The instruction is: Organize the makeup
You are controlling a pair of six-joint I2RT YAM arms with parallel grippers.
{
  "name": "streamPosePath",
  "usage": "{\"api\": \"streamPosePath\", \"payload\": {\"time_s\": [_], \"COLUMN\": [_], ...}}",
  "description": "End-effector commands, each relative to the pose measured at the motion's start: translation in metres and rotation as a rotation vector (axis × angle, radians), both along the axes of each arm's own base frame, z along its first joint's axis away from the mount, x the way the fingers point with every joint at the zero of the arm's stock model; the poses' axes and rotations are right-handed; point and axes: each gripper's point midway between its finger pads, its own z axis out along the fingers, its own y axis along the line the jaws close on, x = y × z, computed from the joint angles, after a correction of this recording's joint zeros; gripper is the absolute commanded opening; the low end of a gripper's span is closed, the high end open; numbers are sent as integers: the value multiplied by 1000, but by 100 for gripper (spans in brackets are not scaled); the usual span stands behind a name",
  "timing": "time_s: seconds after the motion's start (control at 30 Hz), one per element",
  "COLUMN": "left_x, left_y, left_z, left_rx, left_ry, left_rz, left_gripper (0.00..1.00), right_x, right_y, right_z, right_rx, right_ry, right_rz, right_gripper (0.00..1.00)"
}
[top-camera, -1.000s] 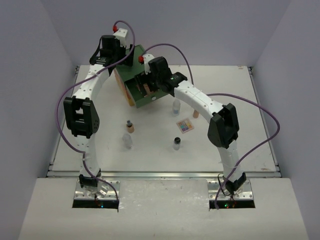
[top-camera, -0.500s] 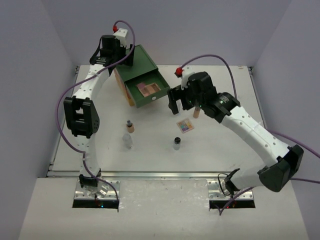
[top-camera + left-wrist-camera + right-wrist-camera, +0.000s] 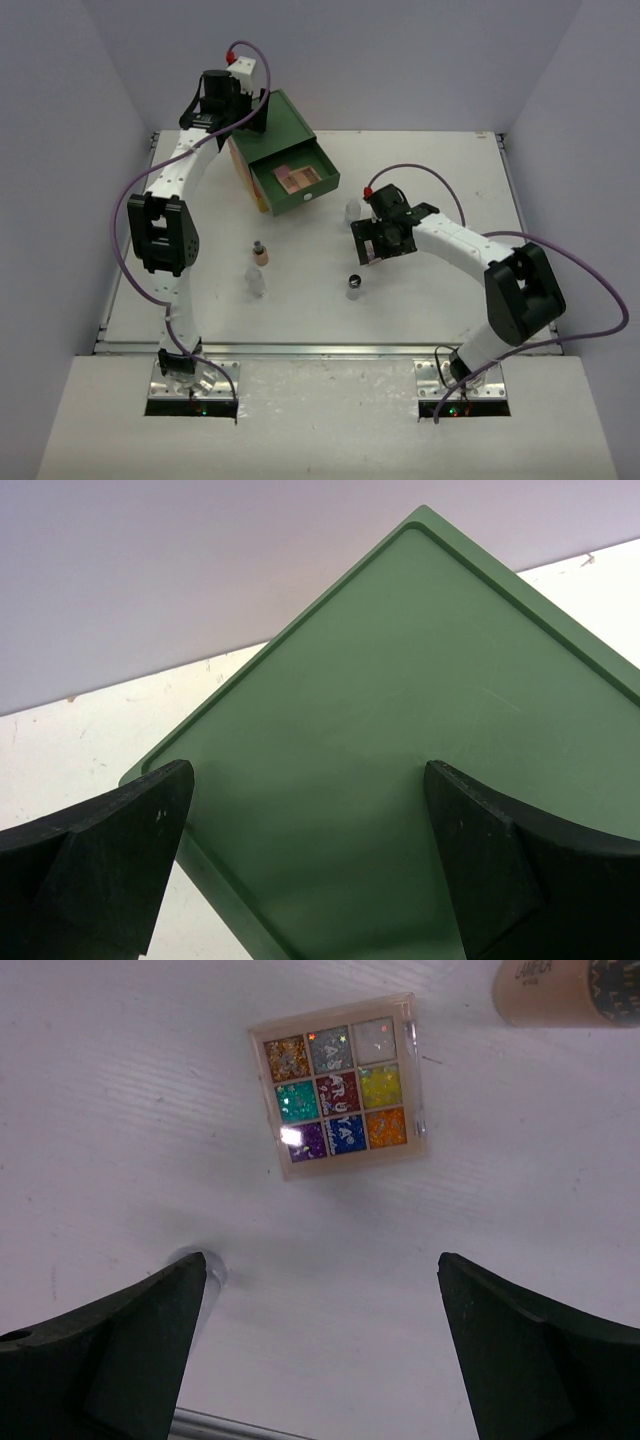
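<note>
Picking up the multicolour palette looks like the current step. It lies on the bench at 12 o'clock of the right gripper, which hovers wide open and empty. Next it should descend, straddle the palette's edges and close. The left gripper, also spread and empty, hangs over the green chest top.

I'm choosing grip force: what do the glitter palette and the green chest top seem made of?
The glitter palette looks like glossy clear hard plastic over nine sparkly pans: bright glints on its lid. The green chest top looks like matte moulded plastic: even colour, raised rounded rim, faint scuff; painted wood cannot be excluded.
</note>
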Motion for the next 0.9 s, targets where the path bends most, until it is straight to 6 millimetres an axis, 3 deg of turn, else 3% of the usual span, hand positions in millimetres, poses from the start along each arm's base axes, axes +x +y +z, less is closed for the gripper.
{"api": "streamPosePath", "payload": {"time_s": [0.0,0.13,0.3,0.5,0.57,0.77,0.87], "left_x": [-4,-4,-4,-4,-4,-3,-3], "left_y": [4,6,8,8,9,11,10], "left_z": [-9,-9,-10,-9,-8,-5,-4], "left_rx": [31,43,52,51,57,62,63], "left_ry": [31,30,31,30,26,18,16], "left_rz": [0,3,6,8,11,14,11], "left_gripper": [100,100,100,100,100,100,100], "right_x": [39,45,53,48,46,52,54], "right_y": [18,11,6,6,8,3,2], "right_z": [3,-21,-37,-68,-74,-80,-80], "right_rx": [43,-2,-40,-64,-52,-88,-93], "right_ry": [-97,-53,-43,1,1,-35,-41], "right_rz": [-23,-32,-19,52,65,84,73], "right_gripper": [98,99,99,98,92,90,74]}}
